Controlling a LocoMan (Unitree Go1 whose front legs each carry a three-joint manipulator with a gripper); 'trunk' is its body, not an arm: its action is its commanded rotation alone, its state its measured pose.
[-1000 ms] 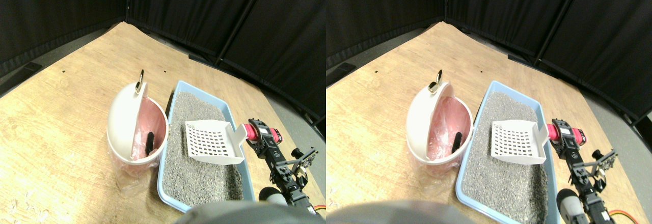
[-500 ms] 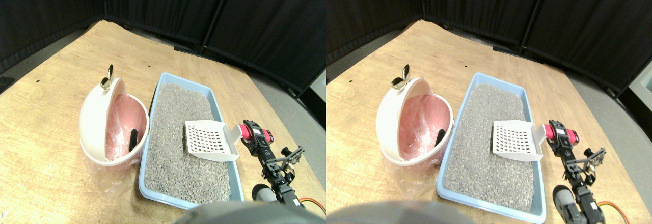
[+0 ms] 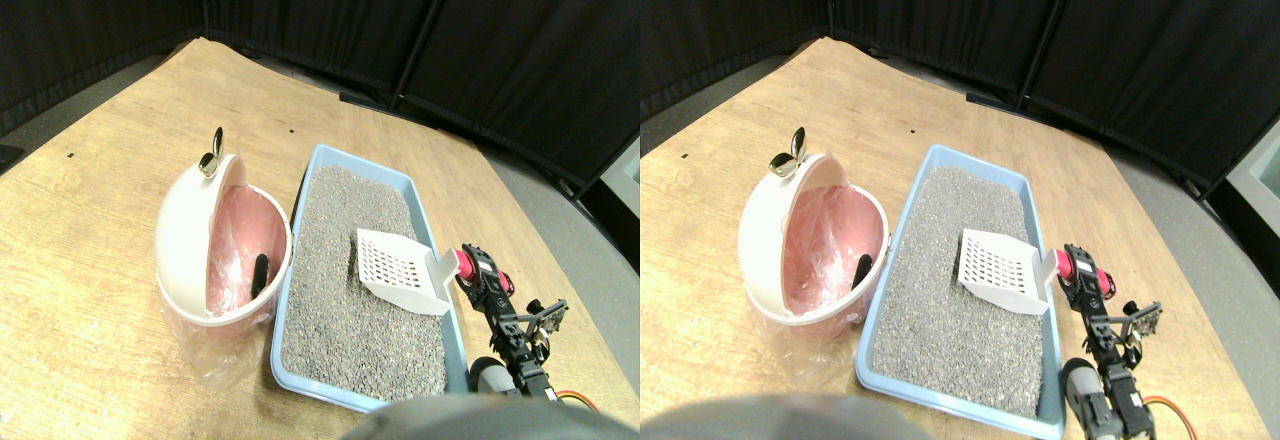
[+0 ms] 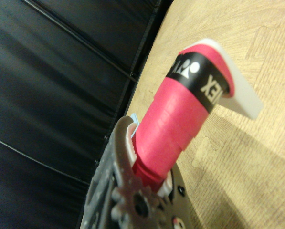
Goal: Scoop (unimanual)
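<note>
Stereo pair view: right gripper [image 3: 470, 272] clamped on the scoop's [image 3: 398, 270] pink handle [image 4: 173, 126], over the table just right of the litter tray [image 3: 455, 355].

You have one blue litter tray [image 3: 303, 188], one white slotted scoop [image 3: 398, 271] with one pink-wrapped handle [image 4: 173, 126], one white bin [image 3: 185, 235] holding one dark lump [image 3: 260, 274], and one metal clip [image 3: 211, 153] at its far rim.

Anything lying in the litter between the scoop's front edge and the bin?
Only bare grey litter and the tray's blue wall separate the scoop from the bin, as the stereo pair view shows.
</note>
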